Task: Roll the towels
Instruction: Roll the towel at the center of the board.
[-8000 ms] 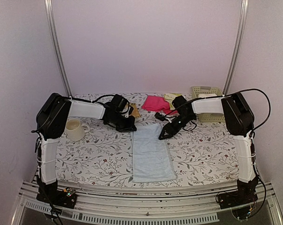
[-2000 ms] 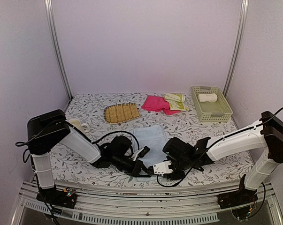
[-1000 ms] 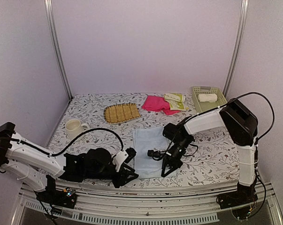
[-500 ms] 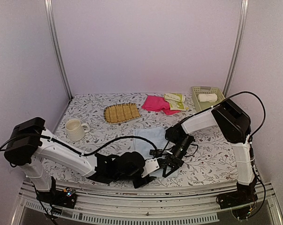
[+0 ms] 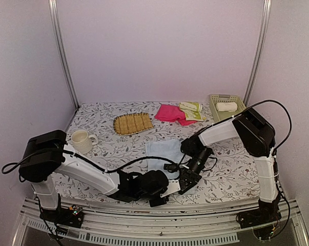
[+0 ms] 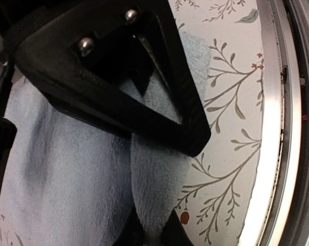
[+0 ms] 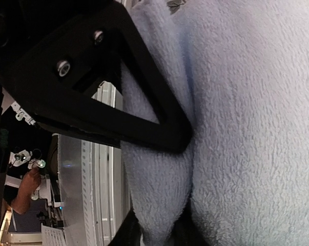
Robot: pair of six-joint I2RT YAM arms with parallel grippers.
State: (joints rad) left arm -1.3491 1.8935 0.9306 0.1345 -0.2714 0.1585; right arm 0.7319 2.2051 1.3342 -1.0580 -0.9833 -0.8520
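Observation:
The light blue towel (image 5: 162,151) lies lengthwise in the middle of the table, and both grippers are at its near end. My left gripper (image 5: 163,190) (image 6: 150,233) is shut on a raised fold of the towel's (image 6: 67,169) near edge, close to the table's rim. My right gripper (image 5: 185,179) (image 7: 162,230) pinches the same kind of fold in this towel (image 7: 256,128) just to the right. A pink towel (image 5: 169,113) and a pale yellow-green towel (image 5: 191,109) lie at the back. A rolled cream-white towel (image 5: 227,106) rests in the basket (image 5: 217,98).
A tan slatted mat (image 5: 132,123) lies at the back, left of centre. A cream mug (image 5: 81,141) stands at the left beside my left arm. The metal front rail (image 6: 277,128) runs right next to the left gripper. My right arm partly hides the basket.
The left gripper has slid right to the towel's near edge and closed on a fold. The right gripper stays at that edge, now with cloth between its fingers.

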